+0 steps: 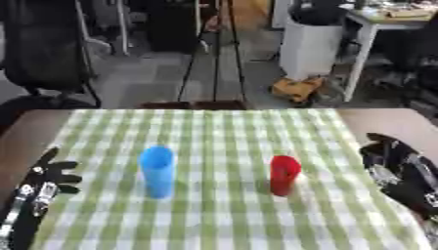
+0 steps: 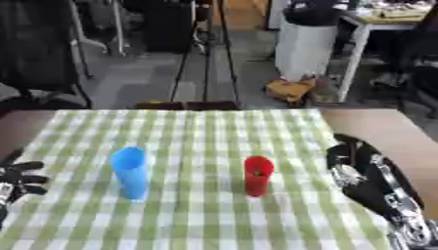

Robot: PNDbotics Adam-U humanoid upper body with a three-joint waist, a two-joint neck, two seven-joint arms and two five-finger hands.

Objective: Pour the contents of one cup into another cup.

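A tall blue cup (image 1: pixel 157 171) stands upright on the green checked cloth (image 1: pixel 222 136), left of centre. A shorter red cup (image 1: pixel 283 175) stands upright to its right, about a hand's width away. What is inside either cup is hidden from me. My left hand (image 1: pixel 51 177) hovers over the cloth's left edge with fingers straight and spread, well left of the blue cup. My right hand (image 2: pixel 363 171) hovers over the cloth's right edge with relaxed fingers, a short way right of the red cup and holding nothing.
The brown table (image 1: pixel 385 122) shows on both sides of the cloth. Beyond its far edge are a dark chair (image 1: pixel 43 49), a white bin (image 1: pixel 312 46) and an orange object on the floor (image 1: pixel 295 89).
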